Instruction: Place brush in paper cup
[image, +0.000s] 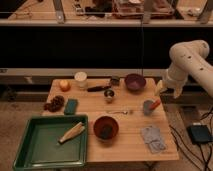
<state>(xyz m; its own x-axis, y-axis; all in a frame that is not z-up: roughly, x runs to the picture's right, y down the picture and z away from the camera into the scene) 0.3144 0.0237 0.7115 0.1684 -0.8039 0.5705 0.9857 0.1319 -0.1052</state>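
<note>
The brush (98, 88) lies flat on the wooden table (125, 145) near its far edge, dark handle with a paler end toward the right. The paper cup (80, 79) stands upright just left of the brush, at the back of the table. My gripper (167, 90) hangs at the end of the white arm (189, 62) over the table's far right edge. It is well to the right of the brush and the cup, and nothing shows in it.
A small metal cup (109, 94) stands just right of the brush. Also on the table are a purple bowl (135, 81), a grey cup with an orange tool (149, 106), a silver spoon (120, 112), a brown bowl (106, 127), a green tray (35, 150), a teal sponge (71, 106), an orange fruit (64, 85) and a cloth (153, 138).
</note>
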